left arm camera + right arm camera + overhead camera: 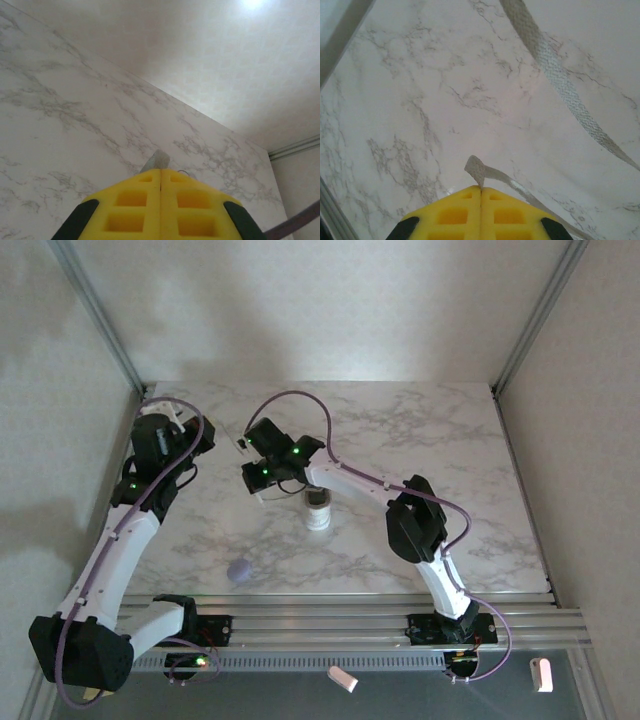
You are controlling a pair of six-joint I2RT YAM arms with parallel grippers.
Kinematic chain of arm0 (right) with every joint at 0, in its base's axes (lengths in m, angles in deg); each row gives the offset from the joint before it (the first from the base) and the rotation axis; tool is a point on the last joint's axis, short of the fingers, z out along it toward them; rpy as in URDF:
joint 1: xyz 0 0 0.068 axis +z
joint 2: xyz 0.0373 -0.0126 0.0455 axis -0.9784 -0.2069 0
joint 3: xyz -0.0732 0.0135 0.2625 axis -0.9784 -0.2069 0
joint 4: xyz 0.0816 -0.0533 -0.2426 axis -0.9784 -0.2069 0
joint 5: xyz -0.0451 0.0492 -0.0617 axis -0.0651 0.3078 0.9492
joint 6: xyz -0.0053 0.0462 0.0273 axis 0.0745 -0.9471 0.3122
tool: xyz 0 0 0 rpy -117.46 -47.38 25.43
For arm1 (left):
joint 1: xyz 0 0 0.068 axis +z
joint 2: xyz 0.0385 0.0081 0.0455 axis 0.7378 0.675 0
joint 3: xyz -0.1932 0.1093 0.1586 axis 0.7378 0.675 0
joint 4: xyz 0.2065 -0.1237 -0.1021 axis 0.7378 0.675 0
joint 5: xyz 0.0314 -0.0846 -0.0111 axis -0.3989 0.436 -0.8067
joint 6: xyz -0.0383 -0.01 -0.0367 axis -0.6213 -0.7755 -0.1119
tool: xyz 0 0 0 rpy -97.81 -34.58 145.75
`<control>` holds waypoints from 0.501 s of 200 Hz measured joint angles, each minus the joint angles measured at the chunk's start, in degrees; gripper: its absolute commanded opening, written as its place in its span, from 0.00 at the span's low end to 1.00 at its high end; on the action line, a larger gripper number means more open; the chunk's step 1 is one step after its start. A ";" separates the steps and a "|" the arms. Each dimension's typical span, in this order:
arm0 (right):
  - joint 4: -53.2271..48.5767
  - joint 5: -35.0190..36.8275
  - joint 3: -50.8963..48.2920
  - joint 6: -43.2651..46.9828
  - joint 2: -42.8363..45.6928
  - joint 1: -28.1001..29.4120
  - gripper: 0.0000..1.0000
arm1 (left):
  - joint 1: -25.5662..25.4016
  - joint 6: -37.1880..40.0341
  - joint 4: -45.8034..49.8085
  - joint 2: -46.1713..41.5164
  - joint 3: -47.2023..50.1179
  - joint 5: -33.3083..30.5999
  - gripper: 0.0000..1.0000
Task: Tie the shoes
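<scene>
Two robot arms, the left arm (pixel 110 560) and the right arm (pixel 350 480), stand at one marble table (pixel 450 440). Each ends in one yellow-padded gripper, the left gripper (pixel 161 172) and the right gripper (pixel 481 189), two in all. One white sneaker (pixel 317 510) and one lavender blob (pixel 239 571) lie on the tabletop, and two small white pieces (pixel 342 678) lie on the near ledge. One lace end (pixel 157 160) protrudes from each pair of closed pads, two ends in total, and one further stretch of lace (pixel 555 75) crosses the right wrist view.
</scene>
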 measured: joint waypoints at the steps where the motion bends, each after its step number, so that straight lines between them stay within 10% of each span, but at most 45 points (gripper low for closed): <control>1: -0.02 0.00 0.04 -0.02 -0.07 -0.02 0.00 | 0.00 0.00 0.00 0.00 0.02 0.00 0.00; 55: 0.94 -0.50 4.28 -1.03 -4.42 0.00 0.34 | 0.00 0.02 0.04 0.17 0.26 -0.04 0.00; 100: 4.09 0.22 -4.35 -0.24 1.55 0.00 0.41 | 0.22 0.07 0.09 0.55 0.26 -0.04 0.00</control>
